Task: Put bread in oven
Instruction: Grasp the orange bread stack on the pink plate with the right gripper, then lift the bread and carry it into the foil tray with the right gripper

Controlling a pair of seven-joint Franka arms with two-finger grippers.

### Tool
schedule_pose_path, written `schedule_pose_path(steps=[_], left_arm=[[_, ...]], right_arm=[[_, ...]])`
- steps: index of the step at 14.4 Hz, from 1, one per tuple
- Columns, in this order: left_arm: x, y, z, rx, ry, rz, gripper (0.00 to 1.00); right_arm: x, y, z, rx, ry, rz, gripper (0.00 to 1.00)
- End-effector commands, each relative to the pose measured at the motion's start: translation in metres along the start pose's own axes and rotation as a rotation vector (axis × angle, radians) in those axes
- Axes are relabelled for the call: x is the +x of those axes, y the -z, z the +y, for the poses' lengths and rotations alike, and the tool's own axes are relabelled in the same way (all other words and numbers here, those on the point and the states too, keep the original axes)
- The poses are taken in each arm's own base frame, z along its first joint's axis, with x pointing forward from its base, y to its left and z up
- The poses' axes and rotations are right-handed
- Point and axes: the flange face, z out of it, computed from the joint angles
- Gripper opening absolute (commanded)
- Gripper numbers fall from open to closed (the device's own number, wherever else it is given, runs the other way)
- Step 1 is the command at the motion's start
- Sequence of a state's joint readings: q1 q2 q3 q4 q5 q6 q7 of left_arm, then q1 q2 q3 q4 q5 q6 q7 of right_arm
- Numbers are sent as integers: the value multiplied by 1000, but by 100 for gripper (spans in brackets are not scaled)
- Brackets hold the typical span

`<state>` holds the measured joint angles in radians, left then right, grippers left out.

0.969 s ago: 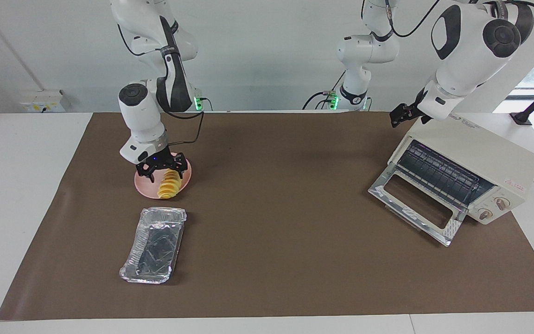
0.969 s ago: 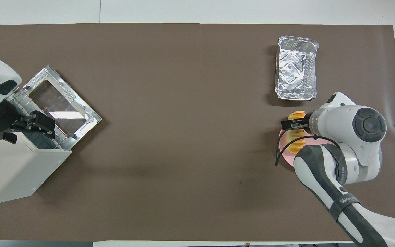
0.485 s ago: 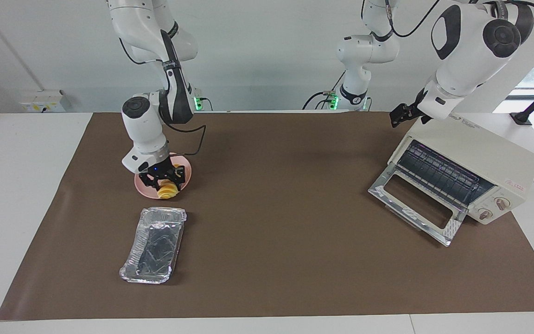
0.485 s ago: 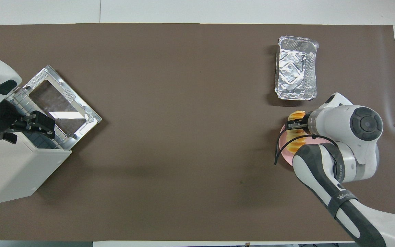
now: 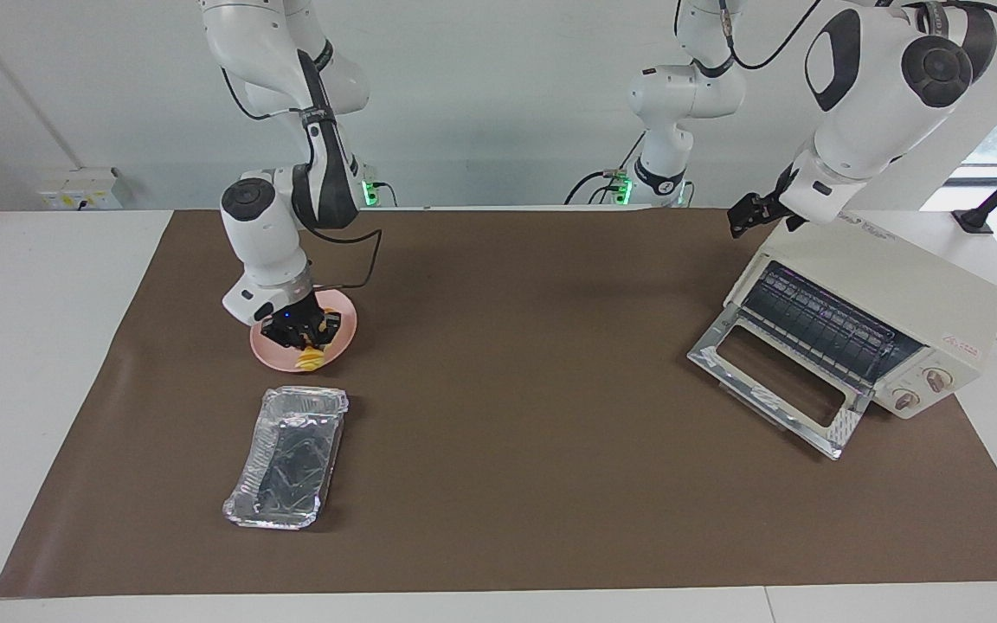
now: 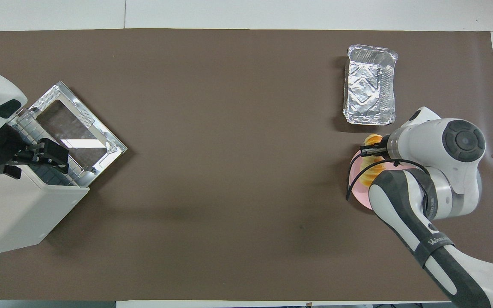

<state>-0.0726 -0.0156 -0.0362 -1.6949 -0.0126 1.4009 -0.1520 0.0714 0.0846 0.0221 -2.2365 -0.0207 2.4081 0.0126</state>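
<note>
Fingers: right gripper (image 5: 304,339) pinching bread (image 5: 311,359) on pink plate (image 5: 269,349) | left gripper (image 5: 745,215) spread above oven (image 5: 884,290)

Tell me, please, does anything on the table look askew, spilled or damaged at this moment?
Nothing stands out. The bread lies on the pink plate under the right gripper, the foil tray sits upright and crinkled but whole, and the oven stands with its door down, the left gripper waiting above it.
</note>
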Motion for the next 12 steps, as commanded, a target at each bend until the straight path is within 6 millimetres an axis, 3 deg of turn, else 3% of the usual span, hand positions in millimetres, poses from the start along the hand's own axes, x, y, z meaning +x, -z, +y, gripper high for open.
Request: schedule_pose_path(steps=[1, 4, 6, 9, 12], left_arm=[[-5, 3, -2, -2, 5, 19, 100], [-5, 3, -2, -1, 3, 19, 100], [-5, 3, -2, -1, 3, 19, 100], [-5, 3, -2, -2, 5, 19, 100], [-5, 3, -1, -1, 2, 19, 100]], right_arm=[[30, 45, 5, 6, 18, -32, 0], [77, 88, 10, 9, 26, -43, 0], [96, 107, 11, 16, 26, -12, 0], [126, 109, 12, 40, 12, -9, 0], [178, 92, 26, 59, -9, -59, 0]])
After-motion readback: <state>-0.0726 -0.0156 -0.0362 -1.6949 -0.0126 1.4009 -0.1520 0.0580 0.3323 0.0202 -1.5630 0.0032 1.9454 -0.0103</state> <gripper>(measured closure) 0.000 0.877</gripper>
